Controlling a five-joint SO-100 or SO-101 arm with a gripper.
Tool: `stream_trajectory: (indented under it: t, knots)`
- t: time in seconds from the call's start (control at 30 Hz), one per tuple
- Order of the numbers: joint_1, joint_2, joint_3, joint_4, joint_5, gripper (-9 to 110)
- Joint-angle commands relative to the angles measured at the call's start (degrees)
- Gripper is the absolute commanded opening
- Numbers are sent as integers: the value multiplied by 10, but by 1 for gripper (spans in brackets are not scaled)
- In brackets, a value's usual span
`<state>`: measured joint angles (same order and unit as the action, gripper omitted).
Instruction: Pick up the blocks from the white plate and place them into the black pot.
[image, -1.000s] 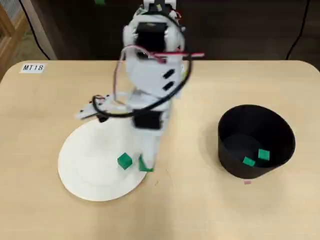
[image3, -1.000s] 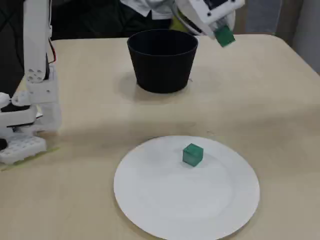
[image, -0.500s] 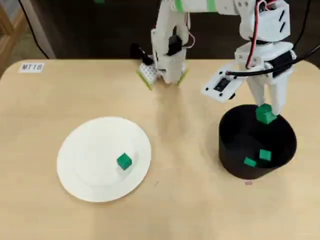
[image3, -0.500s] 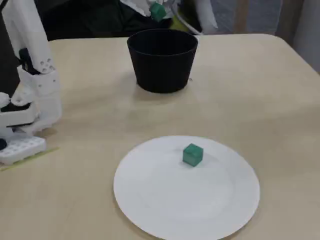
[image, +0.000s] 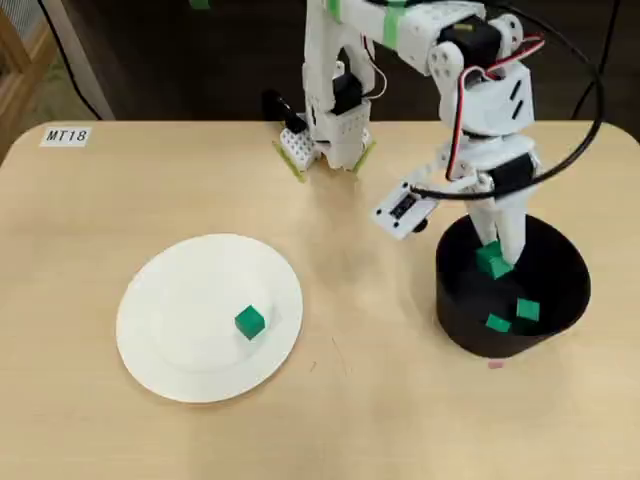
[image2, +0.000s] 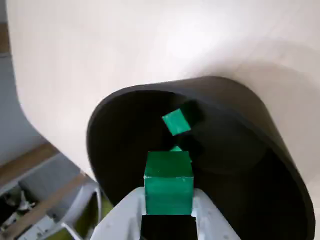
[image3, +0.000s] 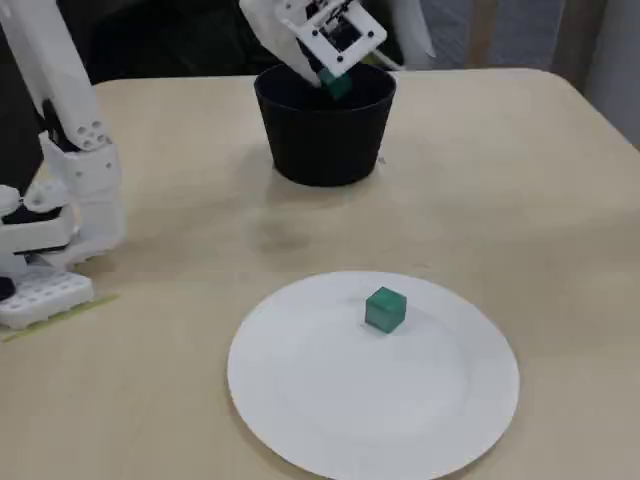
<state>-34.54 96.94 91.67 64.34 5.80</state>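
Overhead view: the gripper (image: 494, 262) was seen poised over the mouth of the black pot (image: 455, 318), at the right of the table, so that a release would land inside the walls.
Tool state: the jaws were pressed onto a held block (image2: 168, 182), pinched by two opposite faces, as shown in the wrist view.
Held block position: it was kept above the pot's open interior, near the rim in the fixed view (image3: 335, 84), and not yet let go.
Pot contents: two blocks (image: 527, 310) (image: 497, 322) were lying on the floor, close together, toward the near side in the overhead view.
Plate: the white plate (image: 170, 370) was left at the left, well apart from the pot, with one block (image: 249, 321) resting near its middle.
Progress judged: one more block was reckoned outstanding after this drop.
Risk judged: a release close to the rim might have clipped the wall.
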Motion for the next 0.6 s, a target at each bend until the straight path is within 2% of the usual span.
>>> stream_trajectory:
  t: [0.0, 0.07, 0.13, 0.27, 0.37, 0.4, 0.57]
  knots:
    - [13, -1, -5, -2, -14, 14]
    - [12, 1, -5, 4, -33, 26]
    - [12, 3, -5, 7, -35, 31]
    - [26, 4, -20, 25, -36, 26]
    - [50, 4, -52, 69, -55, 0]
    - [63, 4, -65, 91, -60, -2]
    - [172, 40, -78, 135, -65, -2]
